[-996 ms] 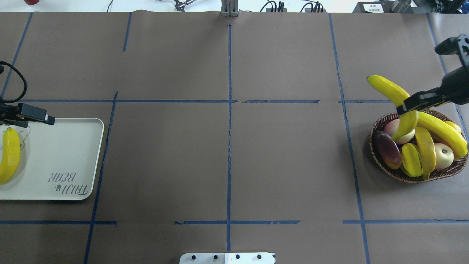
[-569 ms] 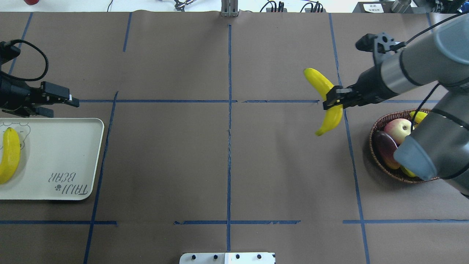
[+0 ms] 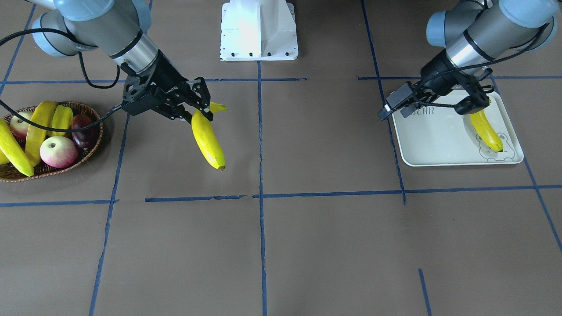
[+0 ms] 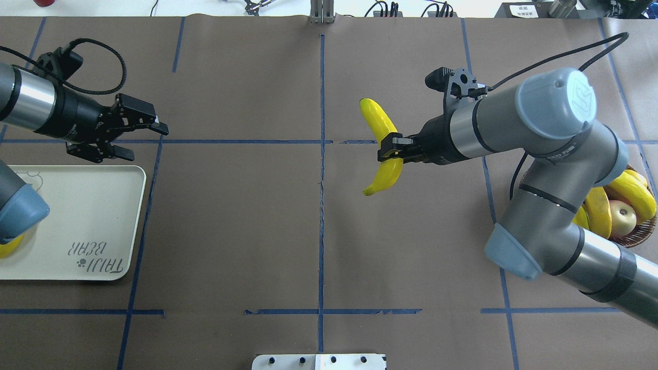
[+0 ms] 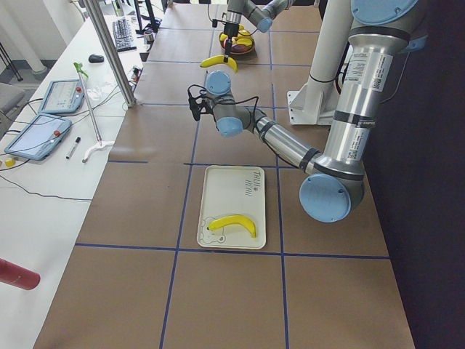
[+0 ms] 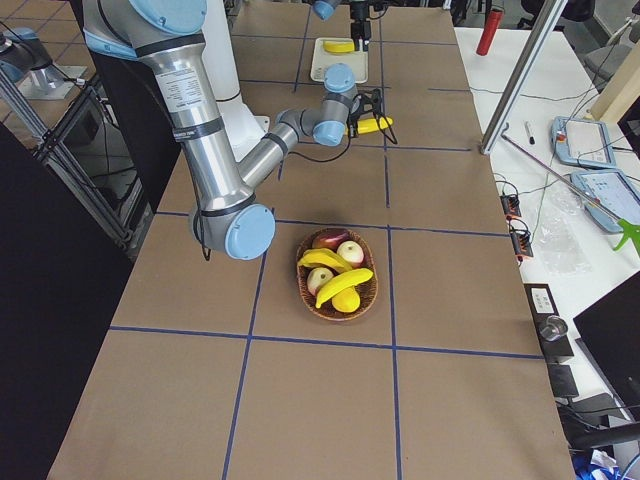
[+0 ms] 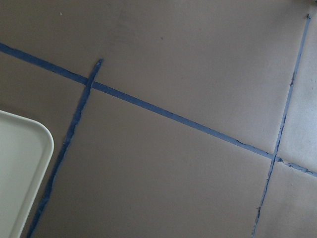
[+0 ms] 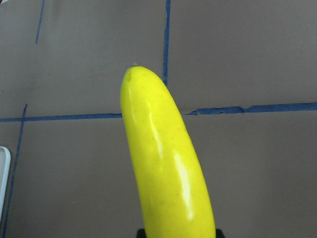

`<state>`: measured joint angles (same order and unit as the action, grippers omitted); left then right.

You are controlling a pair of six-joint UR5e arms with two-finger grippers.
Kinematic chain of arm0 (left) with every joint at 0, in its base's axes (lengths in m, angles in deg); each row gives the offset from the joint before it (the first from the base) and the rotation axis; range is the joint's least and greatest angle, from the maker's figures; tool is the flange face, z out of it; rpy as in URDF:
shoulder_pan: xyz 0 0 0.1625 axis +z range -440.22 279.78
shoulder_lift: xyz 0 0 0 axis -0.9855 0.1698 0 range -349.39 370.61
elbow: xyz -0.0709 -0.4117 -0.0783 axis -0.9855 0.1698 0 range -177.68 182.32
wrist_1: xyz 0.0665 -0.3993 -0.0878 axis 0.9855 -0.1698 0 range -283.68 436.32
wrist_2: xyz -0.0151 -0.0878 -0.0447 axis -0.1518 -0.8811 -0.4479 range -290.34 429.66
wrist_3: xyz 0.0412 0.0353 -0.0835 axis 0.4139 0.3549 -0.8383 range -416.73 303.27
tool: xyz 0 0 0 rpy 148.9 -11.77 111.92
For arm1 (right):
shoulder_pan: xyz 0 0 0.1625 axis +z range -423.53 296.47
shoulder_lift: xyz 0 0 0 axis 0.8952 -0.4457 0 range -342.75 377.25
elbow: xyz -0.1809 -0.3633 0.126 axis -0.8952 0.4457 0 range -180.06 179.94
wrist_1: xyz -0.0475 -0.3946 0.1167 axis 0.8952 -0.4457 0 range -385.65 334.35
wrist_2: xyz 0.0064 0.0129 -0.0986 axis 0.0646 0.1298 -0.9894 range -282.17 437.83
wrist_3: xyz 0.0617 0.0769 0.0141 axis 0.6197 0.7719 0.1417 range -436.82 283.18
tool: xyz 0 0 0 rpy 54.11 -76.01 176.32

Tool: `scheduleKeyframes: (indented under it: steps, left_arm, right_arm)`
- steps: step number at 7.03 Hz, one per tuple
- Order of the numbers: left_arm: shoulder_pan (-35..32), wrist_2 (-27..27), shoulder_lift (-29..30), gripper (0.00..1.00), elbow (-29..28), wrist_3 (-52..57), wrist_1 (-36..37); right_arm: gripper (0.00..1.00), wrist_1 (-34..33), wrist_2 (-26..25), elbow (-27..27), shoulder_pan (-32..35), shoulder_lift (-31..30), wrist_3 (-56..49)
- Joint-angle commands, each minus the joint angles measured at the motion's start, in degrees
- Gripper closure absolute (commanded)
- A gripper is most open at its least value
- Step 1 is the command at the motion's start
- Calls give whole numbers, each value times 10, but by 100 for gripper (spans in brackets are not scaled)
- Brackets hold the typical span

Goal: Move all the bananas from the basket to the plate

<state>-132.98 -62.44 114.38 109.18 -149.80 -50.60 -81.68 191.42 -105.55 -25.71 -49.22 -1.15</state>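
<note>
Right claw (image 4: 388, 149), clamped on a banana (image 4: 378, 121) above the counter (image 4: 231, 216), seemed mid-transfer, next needing travel toward the plate (image 4: 92, 205) at nine o'clock.

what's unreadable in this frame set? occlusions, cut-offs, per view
1. Overhead: plate banana is nearly all under the left arm elbow; only a sliver shows.
2. Overhead: basket is mostly covered by the right arm; its fruit cannot be counted there.
3. Right wrist: held banana covers the middle of the view; the grip is cut off at the bottom edge.
4. Front-facing: plate lettering is partly behind the left gripper.
</note>
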Motion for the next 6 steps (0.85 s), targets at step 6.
scheduleKeyframes:
  steps: [6]
  left_arm:
    - [84, 123, 157, 0, -57, -174, 17]
  right_arm:
    - [95, 65, -123, 107, -104, 130, 113]
